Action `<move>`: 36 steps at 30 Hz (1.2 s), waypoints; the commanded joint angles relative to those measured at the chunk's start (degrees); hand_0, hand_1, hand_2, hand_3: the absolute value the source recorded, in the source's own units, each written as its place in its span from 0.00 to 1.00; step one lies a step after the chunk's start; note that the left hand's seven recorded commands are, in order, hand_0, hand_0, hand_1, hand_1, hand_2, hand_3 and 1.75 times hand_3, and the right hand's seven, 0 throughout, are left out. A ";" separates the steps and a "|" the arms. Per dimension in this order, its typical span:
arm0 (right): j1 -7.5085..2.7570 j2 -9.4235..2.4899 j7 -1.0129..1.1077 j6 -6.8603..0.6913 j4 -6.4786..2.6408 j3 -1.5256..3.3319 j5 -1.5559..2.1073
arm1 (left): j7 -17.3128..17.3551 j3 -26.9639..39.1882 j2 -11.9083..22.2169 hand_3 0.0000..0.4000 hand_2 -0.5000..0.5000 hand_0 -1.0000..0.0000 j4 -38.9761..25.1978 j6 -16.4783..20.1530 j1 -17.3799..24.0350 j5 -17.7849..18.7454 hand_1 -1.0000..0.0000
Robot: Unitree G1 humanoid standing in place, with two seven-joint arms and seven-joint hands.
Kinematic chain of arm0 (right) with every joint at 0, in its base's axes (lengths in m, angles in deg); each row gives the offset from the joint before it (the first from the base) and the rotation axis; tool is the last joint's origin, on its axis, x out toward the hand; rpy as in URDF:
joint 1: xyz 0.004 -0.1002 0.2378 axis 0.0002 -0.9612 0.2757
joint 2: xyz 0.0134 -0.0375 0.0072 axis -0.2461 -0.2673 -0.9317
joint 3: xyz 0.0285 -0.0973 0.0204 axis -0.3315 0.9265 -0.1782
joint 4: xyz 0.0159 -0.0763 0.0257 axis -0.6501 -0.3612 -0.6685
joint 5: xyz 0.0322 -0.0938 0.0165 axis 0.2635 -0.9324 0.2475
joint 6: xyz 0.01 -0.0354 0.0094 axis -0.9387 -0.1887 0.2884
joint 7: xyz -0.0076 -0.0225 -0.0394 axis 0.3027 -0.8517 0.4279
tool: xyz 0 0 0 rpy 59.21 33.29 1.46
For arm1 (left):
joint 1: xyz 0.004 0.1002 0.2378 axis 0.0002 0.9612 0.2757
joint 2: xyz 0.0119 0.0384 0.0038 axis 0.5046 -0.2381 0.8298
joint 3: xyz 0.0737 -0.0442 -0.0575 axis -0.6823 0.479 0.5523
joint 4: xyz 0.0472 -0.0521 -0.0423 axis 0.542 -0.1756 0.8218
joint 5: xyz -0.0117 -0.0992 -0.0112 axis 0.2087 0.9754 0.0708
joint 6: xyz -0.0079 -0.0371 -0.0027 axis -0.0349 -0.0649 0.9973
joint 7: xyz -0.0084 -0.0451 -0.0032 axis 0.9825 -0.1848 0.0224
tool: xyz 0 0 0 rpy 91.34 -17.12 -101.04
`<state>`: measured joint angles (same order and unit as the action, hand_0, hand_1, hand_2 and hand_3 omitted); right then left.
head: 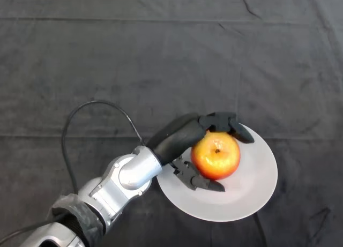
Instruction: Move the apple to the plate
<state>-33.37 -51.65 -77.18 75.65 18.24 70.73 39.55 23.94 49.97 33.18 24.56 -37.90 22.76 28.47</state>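
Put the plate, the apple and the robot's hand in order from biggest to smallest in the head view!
1. Plate, clearly the biggest.
2. Hand, wrapped around the apple and partly hidden.
3. Apple, the smallest.

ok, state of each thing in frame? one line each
Red-yellow apple: over the plate, stem side up, held between the hand's fingers and thumb.
Round white plate: flat on the cloth, apple over its middle.
Black left hand: curled round the apple.
Dark cloth: spread over the table, creased.
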 commanded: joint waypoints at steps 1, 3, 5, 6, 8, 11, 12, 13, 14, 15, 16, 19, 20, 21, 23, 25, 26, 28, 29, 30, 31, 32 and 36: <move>-1.39 0.42 0.33 -0.51 0.74 -0.65 0.51 | 0.76 -1.40 0.79 1.00 0.50 0.00 1.95 0.55 -0.83 2.43 0.00; -1.37 0.42 0.33 -0.50 0.71 -0.64 0.51 | 1.29 -2.01 0.91 1.00 0.50 0.00 2.91 0.62 -1.02 2.77 0.00; -1.34 0.41 0.32 -0.49 0.67 -0.64 0.50 | 1.85 -2.48 0.99 1.00 0.47 0.00 3.84 0.78 -1.29 3.13 0.07; -1.33 0.41 0.32 -0.48 0.65 -0.64 0.49 | 2.12 -2.69 1.01 1.00 0.43 0.00 4.34 0.85 -1.43 3.30 0.15; -1.31 0.41 0.32 -0.47 0.60 -0.63 0.49 | 2.56 -3.04 1.02 1.00 0.28 0.00 5.20 1.01 -1.68 3.60 0.44; -1.27 0.41 0.31 -0.45 0.54 -0.63 0.47 | 3.17 -3.42 0.99 1.00 0.05 0.00 6.29 1.36 -2.07 4.07 0.89; -1.26 0.41 0.31 -0.44 0.52 -0.63 0.47 | 3.35 -3.53 0.97 0.97 0.01 0.03 6.61 1.49 -2.18 4.24 1.00; -1.25 0.41 0.30 -0.43 0.50 -0.62 0.47 | 3.48 -3.61 0.95 0.84 0.08 0.16 6.85 1.60 -2.27 4.37 1.00; -1.24 0.40 0.30 -0.42 0.47 -0.62 0.46 | 3.63 -3.70 0.91 0.73 0.14 0.27 7.10 1.75 -2.37 4.53 1.00; -1.23 0.40 0.30 -0.41 0.45 -0.62 0.46 | 3.76 -3.78 0.88 0.60 0.20 0.40 7.32 1.88 -2.46 4.69 1.00; -1.22 0.40 0.30 -0.41 0.43 -0.62 0.46 | 3.87 -3.83 0.86 0.50 0.25 0.50 7.49 1.99 -2.53 4.83 1.00; -1.19 0.40 0.29 -0.38 0.38 -0.61 0.45 | 4.17 -3.96 0.81 0.03 0.49 0.97 7.91 2.30 -2.74 5.31 1.00; -1.18 0.40 0.29 -0.37 0.36 -0.61 0.44 | 4.26 -3.98 0.80 0.00 0.50 1.00 8.00 2.40 -2.81 5.47 1.00; -1.17 0.40 0.28 -0.37 0.34 -0.61 0.44 | 4.34 -4.00 0.79 0.00 0.50 1.00 8.07 2.50 -2.87 5.64 1.00; -1.16 0.39 0.28 -0.35 0.31 -0.60 0.44 | 4.48 -4.01 0.78 0.00 0.50 1.00 8.17 2.66 -2.99 5.95 1.00; -1.14 0.39 0.27 -0.34 0.28 -0.60 0.43 | 4.50 -4.04 0.76 0.00 0.50 1.00 8.23 2.72 -3.01 6.18 1.00; -1.14 0.39 0.27 -0.33 0.26 -0.60 0.43 | 4.50 -4.07 0.74 0.00 0.50 1.00 8.23 2.77 -3.01 6.32 1.00; -1.12 0.39 0.27 -0.32 0.24 -0.60 0.42 | 4.51 -4.10 0.69 0.00 0.50 1.00 8.15 2.95 -3.08 6.55 1.00; -1.12 0.39 0.26 -0.31 0.22 -0.60 0.42 | 4.54 -4.11 0.68 0.00 0.50 1.00 8.09 3.04 -3.13 6.71 1.00; -1.11 0.39 0.26 -0.30 0.21 -0.60 0.42 | 4.55 -4.12 0.69 0.00 0.50 1.00 8.04 3.07 -3.13 6.82 1.00; -1.11 0.39 0.26 -0.30 0.20 -0.59 0.42 | 4.55 -4.13 0.71 0.00 0.50 1.00 7.99 3.07 -3.11 6.93 1.00; -1.10 0.39 0.26 -0.29 0.19 -0.59 0.42 | 4.57 -4.14 0.75 0.00 0.50 1.00 7.93 3.03 -3.08 7.07 1.00; -1.09 0.39 0.25 -0.27 0.15 -0.59 0.41 | 4.71 -4.07 0.87 0.00 0.50 1.00 7.67 3.10 -3.15 7.54 1.00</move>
<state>-33.37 -51.64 -77.18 75.65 18.24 70.73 39.55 27.88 47.68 32.96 30.72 -35.92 20.50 35.37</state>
